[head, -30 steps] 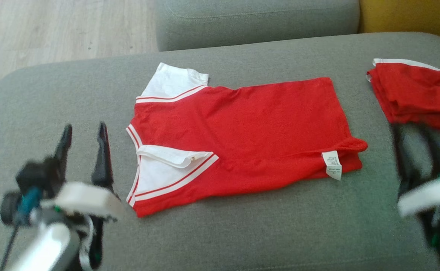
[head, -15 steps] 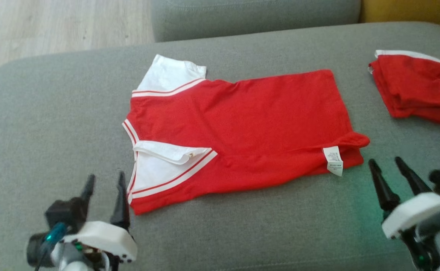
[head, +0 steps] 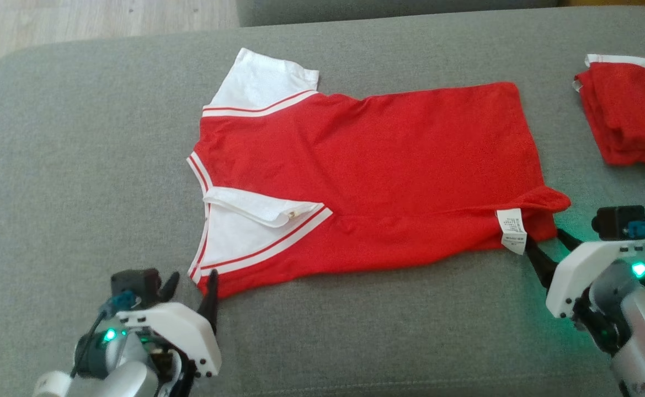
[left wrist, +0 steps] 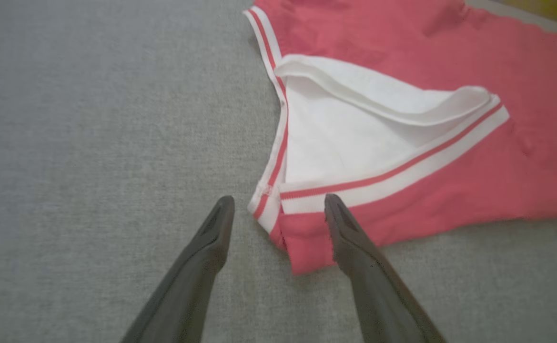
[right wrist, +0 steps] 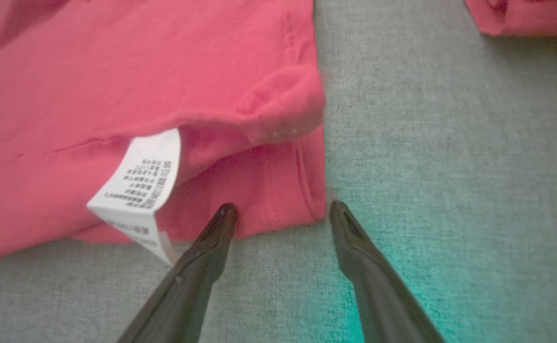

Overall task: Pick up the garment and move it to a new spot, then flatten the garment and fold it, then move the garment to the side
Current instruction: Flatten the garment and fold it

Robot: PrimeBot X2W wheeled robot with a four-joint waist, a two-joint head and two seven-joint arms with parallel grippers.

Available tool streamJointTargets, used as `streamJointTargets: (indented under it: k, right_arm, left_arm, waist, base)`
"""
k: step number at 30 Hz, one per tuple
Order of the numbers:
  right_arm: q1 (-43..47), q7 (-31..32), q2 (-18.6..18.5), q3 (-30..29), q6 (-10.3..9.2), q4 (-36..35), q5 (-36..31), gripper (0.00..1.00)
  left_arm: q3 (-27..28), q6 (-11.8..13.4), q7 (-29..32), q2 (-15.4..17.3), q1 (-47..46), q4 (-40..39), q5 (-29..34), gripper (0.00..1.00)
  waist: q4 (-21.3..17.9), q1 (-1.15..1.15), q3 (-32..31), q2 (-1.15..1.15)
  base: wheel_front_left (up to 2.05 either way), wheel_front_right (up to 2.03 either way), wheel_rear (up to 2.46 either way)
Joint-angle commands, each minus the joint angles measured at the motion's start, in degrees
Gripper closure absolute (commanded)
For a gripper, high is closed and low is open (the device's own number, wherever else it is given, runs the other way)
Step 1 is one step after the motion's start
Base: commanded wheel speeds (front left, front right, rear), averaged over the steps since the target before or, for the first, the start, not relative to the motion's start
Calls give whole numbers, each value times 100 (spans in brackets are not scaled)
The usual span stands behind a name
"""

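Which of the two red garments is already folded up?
The small red stack at the right edge; the red shirt with white sleeves lies spread out flat.

The garment (head: 377, 165) is showing red and white with thin red stripes; the cushion (head: 79, 165) is looking grey

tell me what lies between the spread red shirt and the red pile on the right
Nothing: the head view shows bare grey cushion between the red shirt and the red pile; the right wrist view agrees.
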Motion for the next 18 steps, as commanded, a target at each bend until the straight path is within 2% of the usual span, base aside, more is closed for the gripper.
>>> streamJointTargets:
  k: [1, 7, 12, 13, 15, 16, 17, 18]
  right_arm:
    - [-195, 8, -164, 97, -4, -129, 45, 0]
    - [-378, 124, -218, 351, -4, 105, 247, 0]
    - [-484, 47, -221, 542, -4, 221, 379, 2]
    - [-501, 45, -216, 590, -4, 235, 417, 10]
    - [-529, 48, -226, 695, -4, 261, 487, 47]
    - [-540, 43, -232, 748, -4, 270, 521, 70]
    - [-548, 32, -241, 794, -4, 281, 554, 100]
    - [-556, 17, -252, 835, -4, 291, 585, 100]
  left_arm:
    - [168, -37, 8, 63, -311, -123, -18, 0]
    - [52, -212, 551, 72, -497, 76, -226, 0]
    - [110, -146, 765, 71, -611, 237, -335, 0]
    - [126, -137, 778, 62, -626, 255, -357, 0]
    - [100, -182, 880, 62, -652, 297, -406, 0]
    - [94, -202, 910, 61, -664, 311, -427, 16]
    - [77, -220, 952, 67, -675, 329, -437, 51]
    - [60, -233, 985, 75, -685, 341, -441, 83]
  waist:
    - [11, 0, 21, 0]
    - [12, 0, 110, 0]
    - [-25, 0, 192, 0]
    - [-31, 0, 206, 0]
    - [-44, 0, 224, 0]
    - [-50, 0, 227, 0]
    - [-56, 0, 224, 0]
    - [-60, 0, 217, 0]
  base:
    - [0, 0, 0]
    - [0, 0, 0]
    - [0, 0, 0]
    - [0, 0, 0]
    - [0, 0, 0]
    - [0, 0, 0]
    - [0, 0, 0]
    - [0, 0, 0]
